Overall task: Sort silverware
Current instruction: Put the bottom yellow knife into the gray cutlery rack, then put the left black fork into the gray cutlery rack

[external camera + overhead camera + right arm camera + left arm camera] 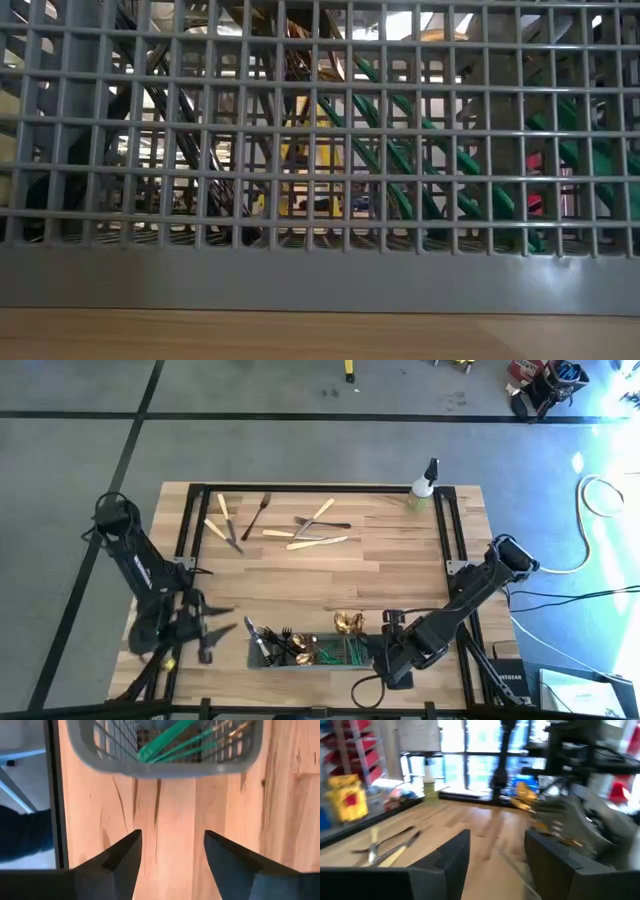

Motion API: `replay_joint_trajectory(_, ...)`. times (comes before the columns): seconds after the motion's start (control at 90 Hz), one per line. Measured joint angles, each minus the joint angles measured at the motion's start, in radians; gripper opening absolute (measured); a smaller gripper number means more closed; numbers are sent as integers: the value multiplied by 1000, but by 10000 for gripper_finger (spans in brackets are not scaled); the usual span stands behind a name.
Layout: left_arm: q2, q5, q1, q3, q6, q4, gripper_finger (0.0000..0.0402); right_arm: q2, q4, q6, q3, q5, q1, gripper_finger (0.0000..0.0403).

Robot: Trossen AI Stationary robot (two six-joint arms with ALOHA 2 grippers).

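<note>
A: Several pieces of loose silverware (pixel 290 530) lie in the upper middle of the high view, well apart from the mesh caddy (pixel 312 650) at the lower edge, which already holds sorted pieces (pixel 296 644). My left pincer (pixel 207 632) hangs just left of the caddy; my right pincer (pixel 388 648) sits at its right end.

B: And the low view?

A: Only the caddy wall (pixel 320 280) fills it, with green handles (pixel 450 160) leaning inside, on the counter (pixel 300 335).

B: Left wrist?

A: The left pincer (pixel 492 865) is spread wide and empty, facing across the counter toward a few pieces (pixel 387 847) at the frame's left. I judge it is lined up to fetch the next one.

B: Right wrist?

A: The right pincer (pixel 172 857) is also wide with nothing between its fingers, pointing at the caddy rim (pixel 165 767), green-handled pieces (pixel 167 742) inside. I judge it waits there, out of the way.
</note>
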Motion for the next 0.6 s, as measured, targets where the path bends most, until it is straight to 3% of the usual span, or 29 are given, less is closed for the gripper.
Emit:
replay_joint_trajectory(0.2,-188,-1,149,-149,5,-2,157,-9,-3,15,0,-14,29,198)
replay_joint_trajectory(0.422,-434,99,453,-251,161,-8,157,-9,-11,22,0,25,60,198)
replay_joint_trajectory(0.522,-473,220,630,-287,154,-28,156,-9,-36,44,-4,82,58,198)
replay_joint_trajectory(0.6,-474,351,789,-293,55,-144,156,-9,-37,45,-17,131,53,198)
